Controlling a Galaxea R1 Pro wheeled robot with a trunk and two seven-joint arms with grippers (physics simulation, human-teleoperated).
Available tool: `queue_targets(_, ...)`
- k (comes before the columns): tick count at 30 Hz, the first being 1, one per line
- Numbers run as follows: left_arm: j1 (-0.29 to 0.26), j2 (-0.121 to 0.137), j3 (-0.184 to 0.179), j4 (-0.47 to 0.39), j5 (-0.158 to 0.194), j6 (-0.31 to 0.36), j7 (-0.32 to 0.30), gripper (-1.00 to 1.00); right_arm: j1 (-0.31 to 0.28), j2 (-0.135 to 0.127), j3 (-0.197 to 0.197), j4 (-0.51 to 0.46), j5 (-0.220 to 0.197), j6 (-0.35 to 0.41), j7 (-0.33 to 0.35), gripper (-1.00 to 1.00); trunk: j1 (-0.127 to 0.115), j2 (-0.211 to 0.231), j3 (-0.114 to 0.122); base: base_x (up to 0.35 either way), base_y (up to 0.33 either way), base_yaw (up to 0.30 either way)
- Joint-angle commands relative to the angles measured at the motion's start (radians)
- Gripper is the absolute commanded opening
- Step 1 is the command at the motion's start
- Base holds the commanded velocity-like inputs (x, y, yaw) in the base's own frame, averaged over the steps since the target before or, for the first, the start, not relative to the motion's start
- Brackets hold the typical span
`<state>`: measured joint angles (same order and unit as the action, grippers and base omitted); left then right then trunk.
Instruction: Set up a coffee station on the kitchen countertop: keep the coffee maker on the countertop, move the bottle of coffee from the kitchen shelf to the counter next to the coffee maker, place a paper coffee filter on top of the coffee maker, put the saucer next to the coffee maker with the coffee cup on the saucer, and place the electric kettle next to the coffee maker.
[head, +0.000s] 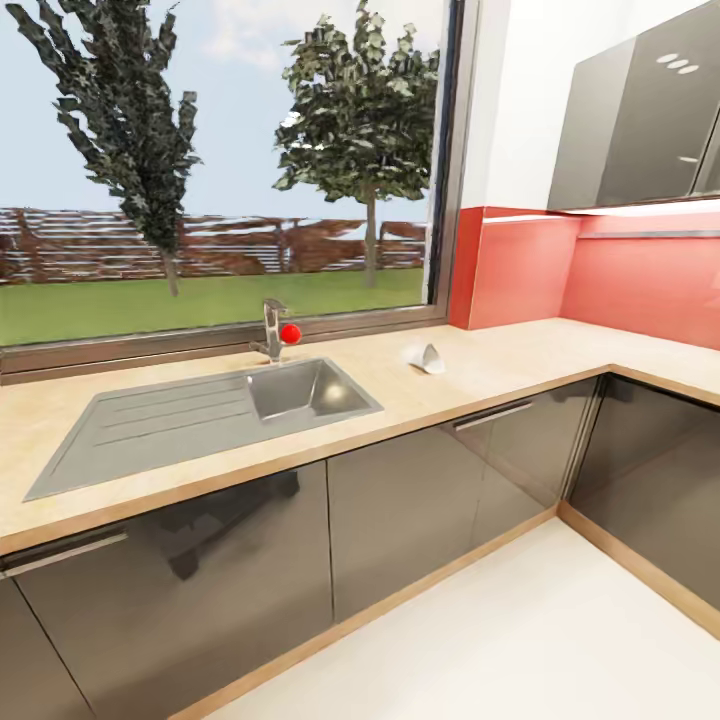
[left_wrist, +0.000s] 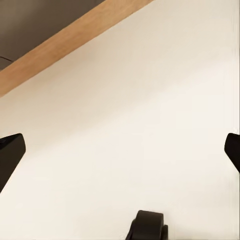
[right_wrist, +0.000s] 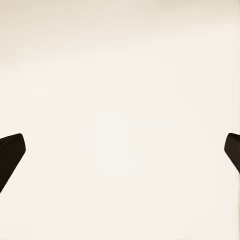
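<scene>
A: Task thing first. We've got one small white object on the countertop (head: 480, 365), right of centre in the head view: looks like the paper coffee filter (head: 428, 358).

B: Agreed, probably. Thin white cone or folded shape, lying on its side, pale against the beige top. Too small to be sure of more.

A: Where do we log it?

B: Lying on the counter, well right of the sink (head: 305, 390), short of the red backsplash (head: 520, 265) corner. Nothing touching it.

A: Coffee maker, bottle, saucer, cup, kettle?

B: We log none of them here. We'd judge the robot is in transit, scanning the counter run.

A: Grippers. The left gripper (left_wrist: 120, 150) is spread wide, one dark fingertip (left_wrist: 11, 150) at each frame edge, nothing between them, just pale floor (left_wrist: 125, 125) and a wooden plinth strip (left_wrist: 65, 40) at upper left.

B: The right gripper (right_wrist: 120, 150) is the same: wide apart, empty, over plain floor. Both point down, so we'd guess the arms hang stowed for driving.

A: Surroundings, quick: faucet (head: 272, 328) with a red knob behind the basin, window (head: 220, 150) with trees at upper left, dark glossy cabinets (head: 400, 500) below, wall cabinets (head: 640, 110) at upper right.

B: Why is the filter there? Our guess: staged for pickup, in the open for easy access.
</scene>
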<state>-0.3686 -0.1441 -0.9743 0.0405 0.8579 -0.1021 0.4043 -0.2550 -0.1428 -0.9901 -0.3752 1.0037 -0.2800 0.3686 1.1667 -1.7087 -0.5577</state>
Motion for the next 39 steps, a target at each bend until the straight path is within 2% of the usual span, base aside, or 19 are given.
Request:
queue_targets(1,-0.001,-0.001,-0.007,0.004,0.009,-0.005,-0.001,1.00,-0.001,0.001,-0.009,0.000,0.007,-0.005,0.006,1.00,0.000,-0.001,-0.001,0.193,-0.263,0.070)
queue_targets(17,-0.001,-0.002,-0.007,0.004,0.009,-0.005,-0.001,1.00,-0.001,0.002,-0.009,0.000,0.007,-0.005,0.006,1.00,0.000,-0.001,-0.006,0.173,-0.272,0.253)
queue_targets(39,-0.001,-0.002,-0.007,0.004,0.009,-0.005,-0.001,1.00,-0.001,0.002,-0.009,0.001,0.009,-0.005,0.006,1.00,0.000,-0.001,-0.013,0.104,-0.296,0.283)
